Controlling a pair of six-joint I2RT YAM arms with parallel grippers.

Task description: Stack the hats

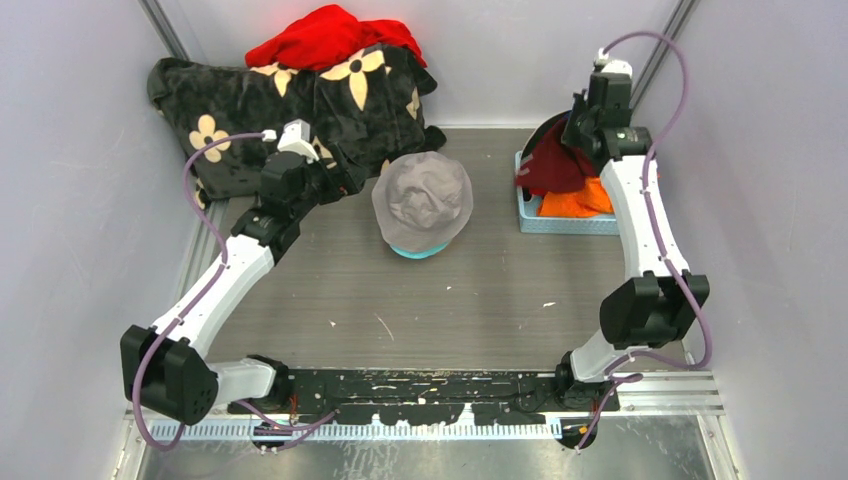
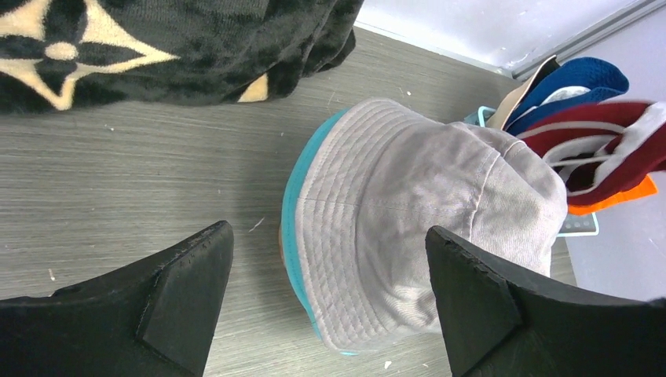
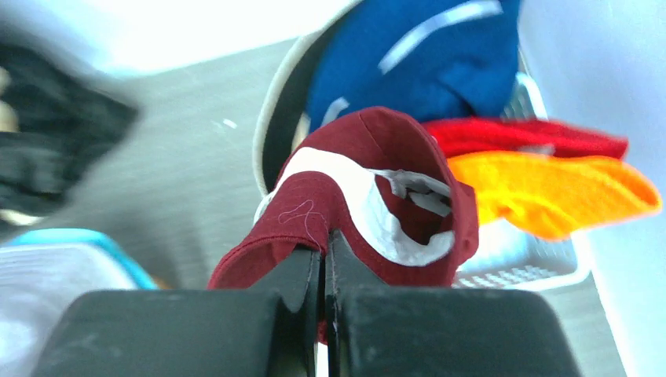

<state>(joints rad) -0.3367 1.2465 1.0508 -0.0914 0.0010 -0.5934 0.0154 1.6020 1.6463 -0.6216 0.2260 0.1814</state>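
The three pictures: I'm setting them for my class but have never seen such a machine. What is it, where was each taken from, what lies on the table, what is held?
These are two robot arms bolted to a table. The wide picture looks down from above; the others come from wrist cameras. Mid-table, a grey hat sits on a teal hat. Behind lie a black blanket and a red cloth heap. A pale blue basket holds an orange hat, a red hat and a blue hat. The left gripper is open beside the grey hat. The right gripper is shut on a maroon hat's edge.
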